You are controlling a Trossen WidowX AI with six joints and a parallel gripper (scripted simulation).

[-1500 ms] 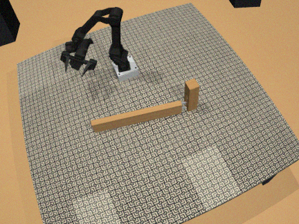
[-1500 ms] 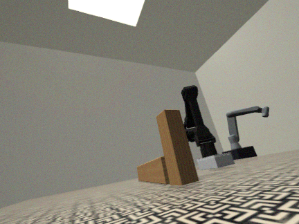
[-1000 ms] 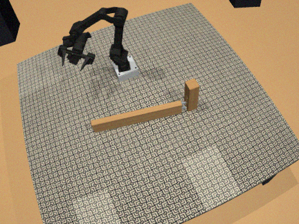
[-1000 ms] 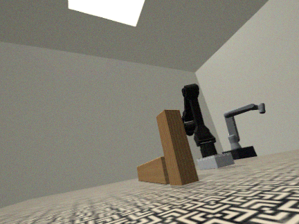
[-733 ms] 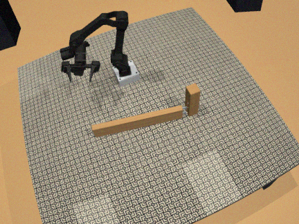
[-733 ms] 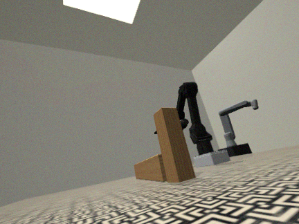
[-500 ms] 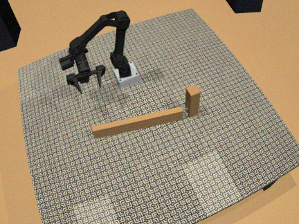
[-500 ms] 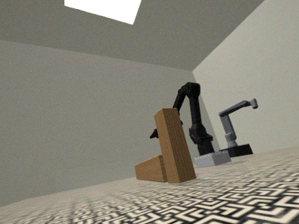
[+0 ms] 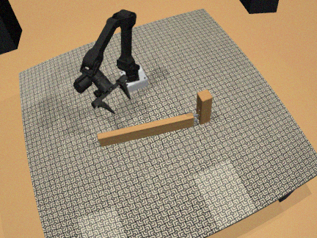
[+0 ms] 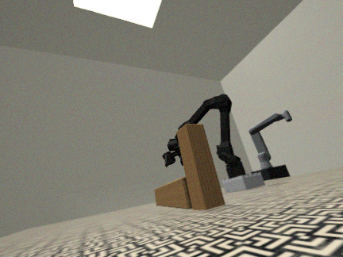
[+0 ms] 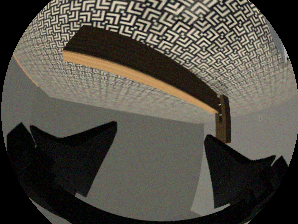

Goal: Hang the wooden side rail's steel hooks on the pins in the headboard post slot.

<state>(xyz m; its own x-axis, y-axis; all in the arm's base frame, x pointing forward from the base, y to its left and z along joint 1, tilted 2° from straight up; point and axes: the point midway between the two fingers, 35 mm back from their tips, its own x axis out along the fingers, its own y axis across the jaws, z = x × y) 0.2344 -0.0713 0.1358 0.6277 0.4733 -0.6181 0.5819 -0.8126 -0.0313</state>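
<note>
The wooden rail lies along the table on its narrow edge, one end close to the post. The headboard post stands upright. Grey steel hooks show in the narrow gap between rail end and post; whether they touch the pins cannot be made out. My gripper is wide open and empty, above the table on the robot base's side of the rail, nearer the rail's far end. In the exterior view the post partly hides it. The slot's inside and pins are too small to tell.
The arm's pale base block stands behind the rail, on the gripper's side. A second, grey arm shows in the background of the exterior view. The patterned table top carries the rail and post.
</note>
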